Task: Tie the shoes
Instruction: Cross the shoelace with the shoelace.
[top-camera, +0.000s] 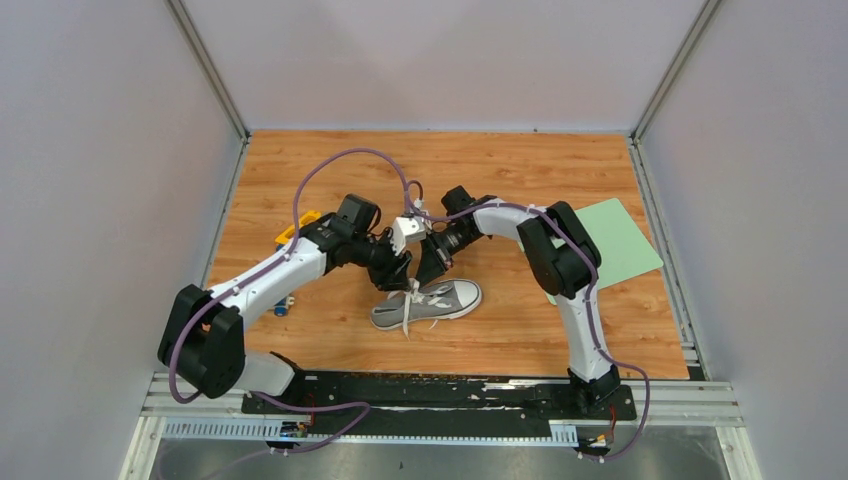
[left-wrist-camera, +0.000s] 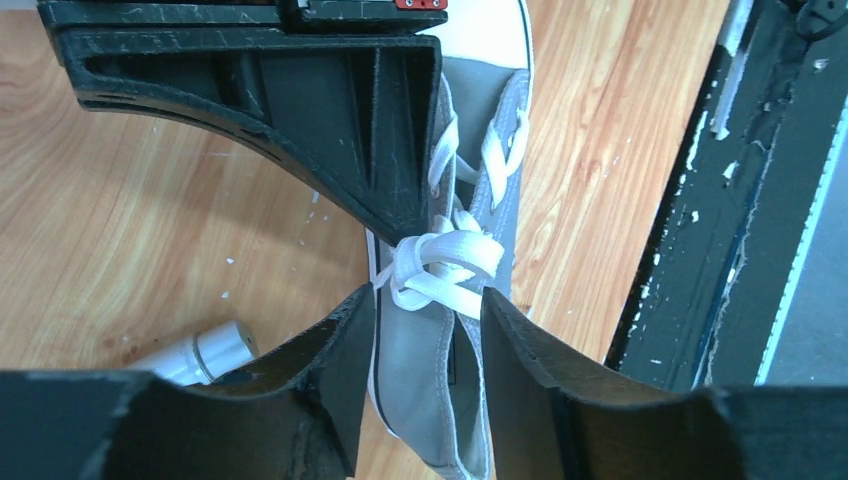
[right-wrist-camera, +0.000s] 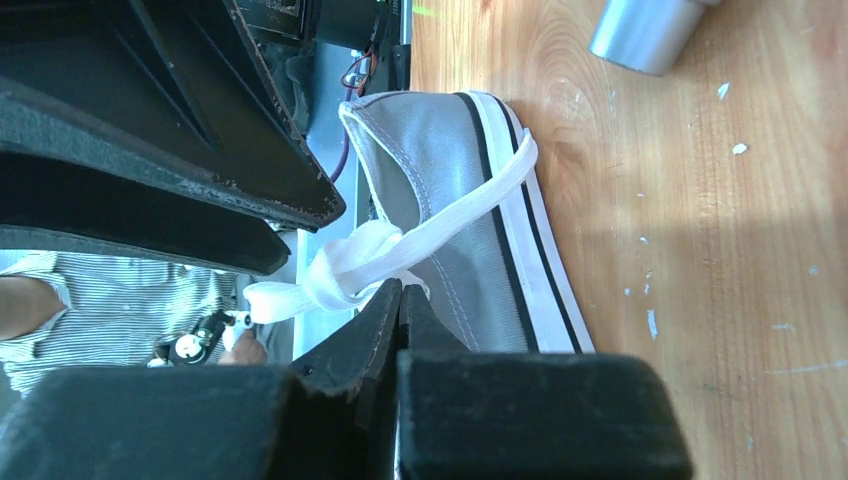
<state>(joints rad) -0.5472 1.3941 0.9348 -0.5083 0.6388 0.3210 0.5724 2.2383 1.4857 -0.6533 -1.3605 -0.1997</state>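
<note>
A grey sneaker (top-camera: 430, 304) with a white toe cap lies on its sole on the wooden table, toe to the right. Its white laces (top-camera: 409, 303) are bunched over the tongue. My left gripper (top-camera: 397, 272) hangs just above the shoe's heel end. In the left wrist view it (left-wrist-camera: 425, 312) is open, its fingers (left-wrist-camera: 345, 340) straddling the shoe (left-wrist-camera: 440, 380) below the lace knot (left-wrist-camera: 440, 265). My right gripper (top-camera: 430, 268) is above the laces. In the right wrist view it (right-wrist-camera: 400, 290) is shut, its tips pinching the lace bundle (right-wrist-camera: 345, 268) beside the shoe (right-wrist-camera: 450, 170).
A green mat (top-camera: 612, 238) lies at the right. A yellow object (top-camera: 297, 224) and a small blue-and-silver item (top-camera: 283, 305) lie at the left, behind the left arm. A silver cylinder (left-wrist-camera: 200, 352) lies near the shoe; it also shows in the right wrist view (right-wrist-camera: 648, 30). A black rail (top-camera: 440, 392) runs along the near edge.
</note>
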